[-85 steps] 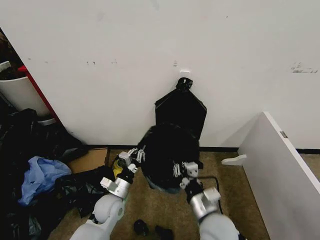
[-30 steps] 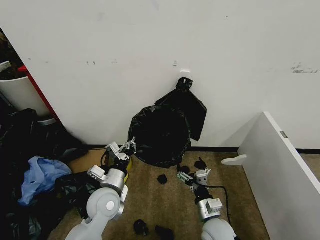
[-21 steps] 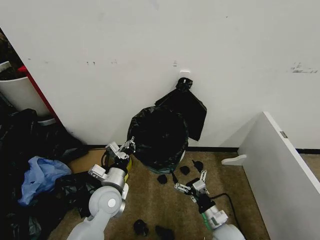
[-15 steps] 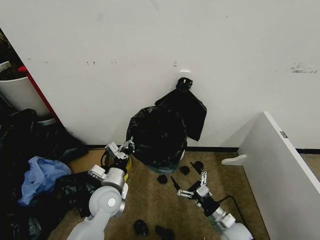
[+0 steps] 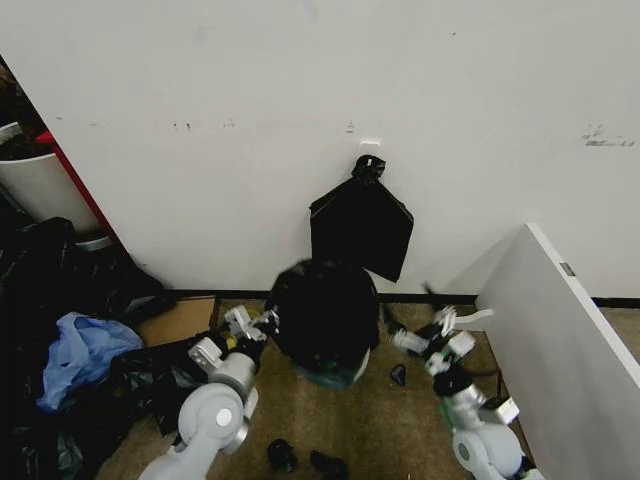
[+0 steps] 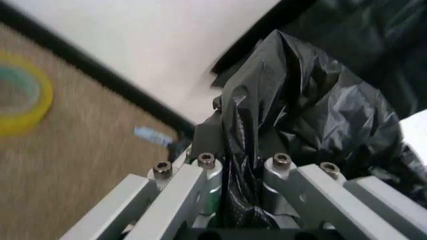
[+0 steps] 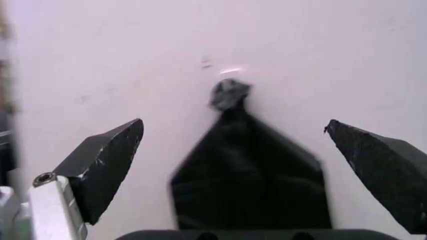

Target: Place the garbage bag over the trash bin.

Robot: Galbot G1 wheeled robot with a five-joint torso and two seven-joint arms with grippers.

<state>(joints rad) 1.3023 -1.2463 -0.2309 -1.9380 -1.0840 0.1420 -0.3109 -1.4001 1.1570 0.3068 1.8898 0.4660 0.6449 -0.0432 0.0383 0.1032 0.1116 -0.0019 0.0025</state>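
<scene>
Head view: the garbage bag (image 5: 322, 308) is draped over the trash bin (image 5: 330, 375), which stands on the carpet by the far wall. Only a greenish sliver of the bin's base shows; its rim and inside are hidden under the plastic. The left gripper (image 5: 262, 326) sits at the bag's left edge. The right gripper (image 5: 418, 336) is to the right of the bin, clear of the bag, fingers spread wide. A flat black bag bunch (image 5: 361, 226) with a knotted top hangs on the wall behind.

Left wrist view: the left gripper (image 6: 241, 165) pinches a fold of the garbage bag (image 6: 313, 120); a yellow tape roll (image 6: 20, 102) lies blurred on the carpet.

Right wrist view: the right gripper (image 7: 257, 150) is spread, facing the bag bunch (image 7: 250, 170).
</scene>
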